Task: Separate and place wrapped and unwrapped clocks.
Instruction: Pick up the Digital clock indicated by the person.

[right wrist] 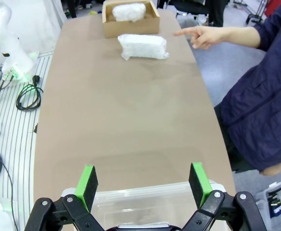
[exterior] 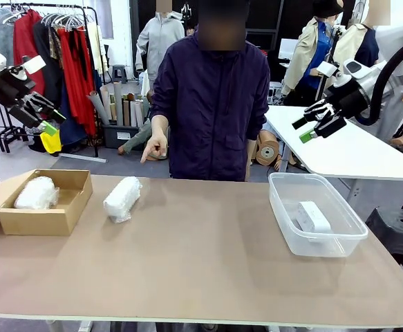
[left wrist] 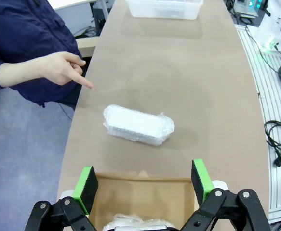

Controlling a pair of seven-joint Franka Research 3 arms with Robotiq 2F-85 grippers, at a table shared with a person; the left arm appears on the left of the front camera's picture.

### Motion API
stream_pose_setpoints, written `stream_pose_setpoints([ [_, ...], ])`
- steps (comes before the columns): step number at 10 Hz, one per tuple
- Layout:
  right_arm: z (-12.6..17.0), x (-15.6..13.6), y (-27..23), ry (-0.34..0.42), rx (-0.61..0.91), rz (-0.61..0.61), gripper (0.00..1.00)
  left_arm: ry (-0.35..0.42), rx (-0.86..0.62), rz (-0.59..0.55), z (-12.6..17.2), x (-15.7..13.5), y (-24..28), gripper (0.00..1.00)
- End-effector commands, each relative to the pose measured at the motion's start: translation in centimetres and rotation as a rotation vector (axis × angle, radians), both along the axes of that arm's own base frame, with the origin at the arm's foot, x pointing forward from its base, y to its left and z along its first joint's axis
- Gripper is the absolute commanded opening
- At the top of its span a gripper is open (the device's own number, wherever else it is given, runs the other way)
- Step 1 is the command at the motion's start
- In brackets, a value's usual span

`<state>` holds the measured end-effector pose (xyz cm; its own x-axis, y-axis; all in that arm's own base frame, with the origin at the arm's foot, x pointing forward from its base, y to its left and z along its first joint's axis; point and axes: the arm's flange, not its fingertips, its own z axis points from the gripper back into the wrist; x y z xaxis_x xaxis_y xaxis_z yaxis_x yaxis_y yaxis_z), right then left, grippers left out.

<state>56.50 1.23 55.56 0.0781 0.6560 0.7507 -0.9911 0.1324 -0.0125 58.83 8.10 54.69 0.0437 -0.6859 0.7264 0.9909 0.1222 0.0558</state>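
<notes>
Clock directions read on the front view, 12 = far edge, where the person stands.

Left gripper [exterior: 52, 121] is up in the air at 10 o'clock, over the table's left end, jaws spread, holding nothing. In its wrist view the gripper [left wrist: 142, 185] hangs above the box [left wrist: 140, 197], green pads [left wrist: 88, 187] wide apart.

Right gripper [exterior: 301, 130] is up at 2 o'clock, released and holding nothing. In its wrist view the gripper [right wrist: 142, 185] hangs over the bin [right wrist: 145, 197].

Task items on the table [exterior: 201, 270]:
- wrapped clock #1 [exterior: 35, 194] lies inside the box [exterior: 45, 214] at 9 o'clock. The box flap is open on the 9 o'clock side.
- wrapped clock #2 [exterior: 122, 199] lies loose on the table, just beside the box at its 3 o'clock, not touching it.
- bare clock [exterior: 313, 216] lies flat in the clear bin [exterior: 319, 238] at 3 o'clock.

In the way: the person's hand [exterior: 154, 147] is over the far edge, index finger pointing down. It sits at 1 o'clock from clock #2, near but apart. The left wrist view shows the hand [left wrist: 58, 67] clear of the bundle [left wrist: 139, 126].

Around: a clothes rack [exterior: 56, 41] at 11 o'clock behind the table, a white table [exterior: 353, 152] at 2 o'clock and a black stool [exterior: 398, 232] past the bin.
</notes>
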Motion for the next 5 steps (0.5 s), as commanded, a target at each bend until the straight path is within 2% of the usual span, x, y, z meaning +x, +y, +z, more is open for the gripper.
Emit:
stream_pose_setpoints([
  [1, 0.10, -0.10, 0.09, -0.003, -0.001, 0.005, 1.00, -0.001, -0.004, -0.007, 0.31, -0.05, 0.08, 1.00],
  [5, 0.10, -0.10, 0.09, -0.003, -0.001, 0.005, 1.00, -0.001, -0.004, -0.007, 0.31, -0.05, 0.08, 1.00],
])
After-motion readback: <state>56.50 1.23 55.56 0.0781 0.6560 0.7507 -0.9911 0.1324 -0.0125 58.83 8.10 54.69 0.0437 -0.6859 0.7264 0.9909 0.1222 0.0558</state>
